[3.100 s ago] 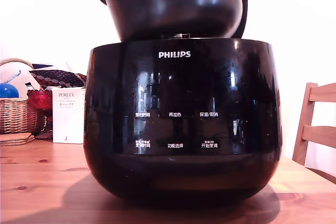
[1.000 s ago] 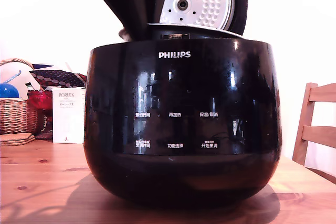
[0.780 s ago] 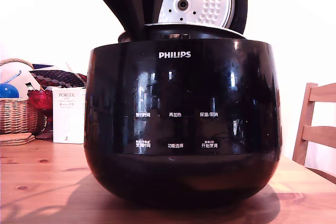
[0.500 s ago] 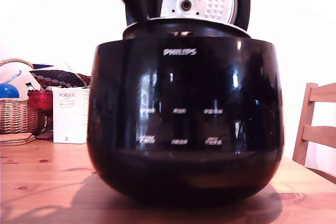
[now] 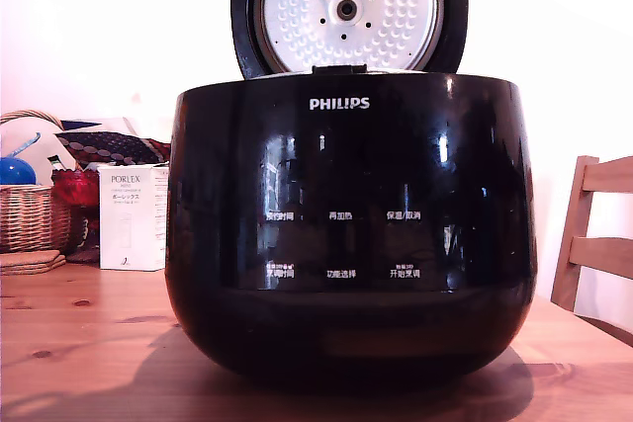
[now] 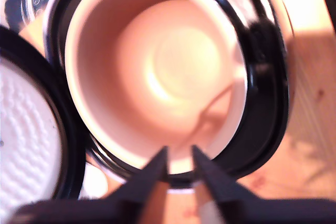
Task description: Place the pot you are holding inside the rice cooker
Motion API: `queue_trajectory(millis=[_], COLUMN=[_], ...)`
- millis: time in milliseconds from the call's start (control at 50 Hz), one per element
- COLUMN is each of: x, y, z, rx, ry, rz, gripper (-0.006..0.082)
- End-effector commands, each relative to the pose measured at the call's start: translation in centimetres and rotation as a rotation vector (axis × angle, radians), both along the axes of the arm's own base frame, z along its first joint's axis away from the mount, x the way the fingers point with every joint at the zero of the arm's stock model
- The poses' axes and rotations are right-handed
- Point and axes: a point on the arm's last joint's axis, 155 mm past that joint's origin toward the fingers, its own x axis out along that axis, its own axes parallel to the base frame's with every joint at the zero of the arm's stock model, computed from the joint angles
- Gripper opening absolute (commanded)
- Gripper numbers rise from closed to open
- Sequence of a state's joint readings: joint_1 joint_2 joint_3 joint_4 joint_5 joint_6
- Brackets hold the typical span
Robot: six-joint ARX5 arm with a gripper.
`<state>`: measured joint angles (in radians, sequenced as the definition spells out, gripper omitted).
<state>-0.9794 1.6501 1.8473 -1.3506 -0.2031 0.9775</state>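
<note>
The glossy black rice cooker (image 5: 346, 224) stands on the wooden table with its lid (image 5: 346, 7) raised, showing the dimpled silver-white plate. The exterior view does not show the pot, which is hidden behind the cooker's wall. From above, the wrist view shows the pot (image 6: 173, 72) seated in the cooker's black ring (image 6: 265, 87), its inside washed out to a pinkish tone. My gripper (image 6: 179, 157) hovers over the pot's near rim. Its two dark fingers stand slightly apart with nothing between them. The lid plate (image 6: 26, 129) lies beside the pot.
A woven basket (image 5: 30, 214), a red object (image 5: 74, 187) and a white PORLEX box (image 5: 131, 216) stand at the exterior view's left. A wooden chair (image 5: 593, 234) is at that view's right. Bare table (image 5: 79, 343) lies in front.
The pot went down from above the cooker into it and out of the exterior view. The arm has mostly left the lid's front, and the cooker has shifted slightly to that view's right.
</note>
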Motion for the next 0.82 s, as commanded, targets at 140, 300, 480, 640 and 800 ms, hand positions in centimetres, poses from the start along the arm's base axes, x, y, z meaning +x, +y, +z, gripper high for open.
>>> queue_trajectory(millis=[140, 300, 480, 640, 800], x=[1.0, 3.0, 5.8, 7.4, 8.6], y=[0.1, 0.3, 1.6, 4.4, 8.2], z=[-0.4, 1.3, 5.9, 10.2, 12.9], rx=[-0.147, -0.317, -0.552, -0.714, -0.818], ry=[0.074, 0.103, 0.043, -0.031, -0.091], rz=[0.331, 0.502, 0.629, 0.715, 0.826], gripper=[-0.0019, -0.0019, -0.0019, -0.0019, -0.0019])
